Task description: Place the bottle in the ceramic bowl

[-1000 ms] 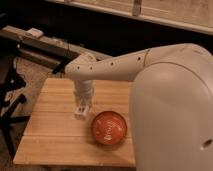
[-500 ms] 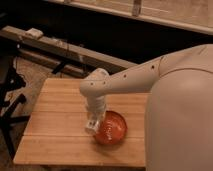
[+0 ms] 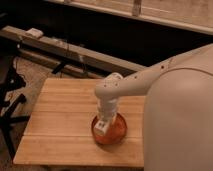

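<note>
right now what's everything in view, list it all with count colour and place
ceramic bowl: one, glossy orange-red, on the near right part of the table, under the gripper
bottle: one, whitish with a pale label, over the bowl's left side at the gripper's tip
table: one, light wood planks, centre of view
long beam: one, grey, running diagonally behind the table
small pale object: one, whitish, on the beam's far left end
black stand legs: dark, on the floor left of the table
arm: one, white, reaching from the right over the table
gripper: one, white, pointing down into the bowl with the bottle
</note>
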You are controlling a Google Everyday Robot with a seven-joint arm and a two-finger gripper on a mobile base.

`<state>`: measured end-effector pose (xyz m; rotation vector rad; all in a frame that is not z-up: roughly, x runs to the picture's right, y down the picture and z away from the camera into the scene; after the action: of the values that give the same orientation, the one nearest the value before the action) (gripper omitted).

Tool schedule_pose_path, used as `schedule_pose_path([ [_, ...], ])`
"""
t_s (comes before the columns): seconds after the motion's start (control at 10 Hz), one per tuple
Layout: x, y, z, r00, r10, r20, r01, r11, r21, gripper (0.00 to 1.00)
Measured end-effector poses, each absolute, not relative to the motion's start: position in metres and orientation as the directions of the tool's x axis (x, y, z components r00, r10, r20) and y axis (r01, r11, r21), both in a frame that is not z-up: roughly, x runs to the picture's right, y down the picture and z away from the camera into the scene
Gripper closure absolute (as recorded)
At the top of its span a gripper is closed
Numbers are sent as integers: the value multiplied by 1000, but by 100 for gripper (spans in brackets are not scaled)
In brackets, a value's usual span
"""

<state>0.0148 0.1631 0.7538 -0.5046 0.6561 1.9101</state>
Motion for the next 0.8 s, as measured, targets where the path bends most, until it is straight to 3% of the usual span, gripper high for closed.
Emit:
schedule_pose_path([
  [0.4,20,152,755,-397,692,-603,-916,-335,219,25],
  [0.5,16,153,754,-381,695,-610,-923,-320,211,20],
  [0.8,11,152,753,-370,697,-614,-928,-314,202,20],
])
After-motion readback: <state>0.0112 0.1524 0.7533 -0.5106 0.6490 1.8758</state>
